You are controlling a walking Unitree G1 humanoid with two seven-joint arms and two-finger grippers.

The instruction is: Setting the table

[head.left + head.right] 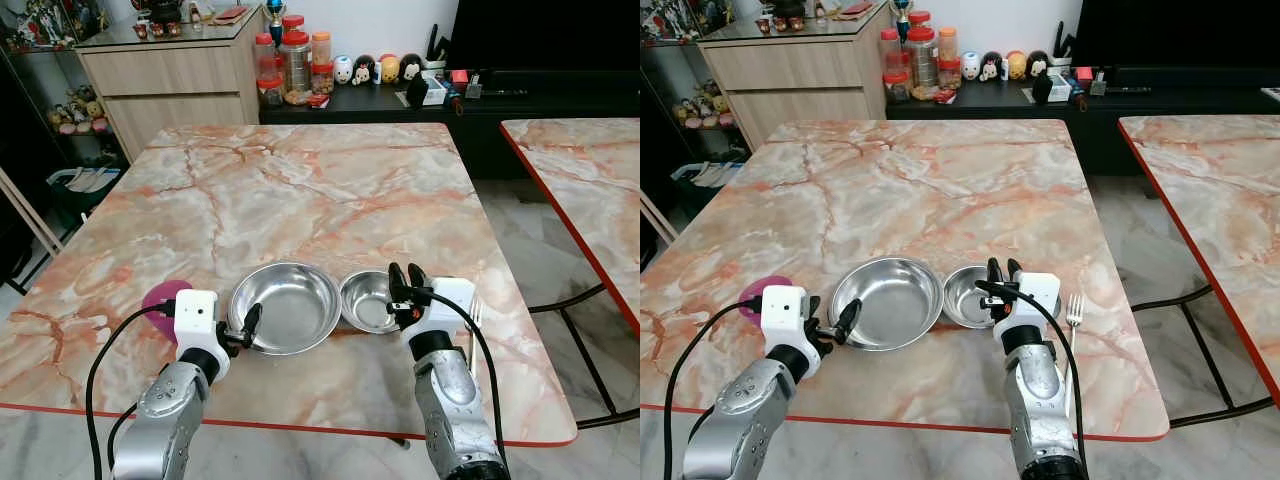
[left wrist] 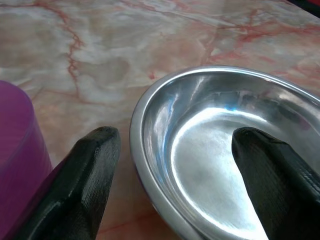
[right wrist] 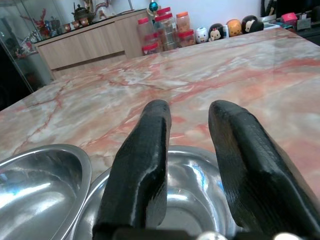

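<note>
Straddling large bowl (image 1: pixel 285 305) rim: left end effector (image 1: pixel 247 330)

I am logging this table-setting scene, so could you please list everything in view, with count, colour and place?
large bowl: 1, silver metal, near edge of the marble table, left of the small bowl.
small bowl: 1, silver metal, beside the large bowl, rims close together.
purple cup: 1, purple, left of the large bowl.
fork: 1, silver, on the table right of the small bowl.
marble table: 1, pink-veined, red-edged; a second similar table to the right.
jars: several, red and orange lids, on the dark sideboard behind.
left gripper: 1, fingers open astride the large bowl's rim.
right gripper: 1, fingers open over the small bowl's rim.
</note>
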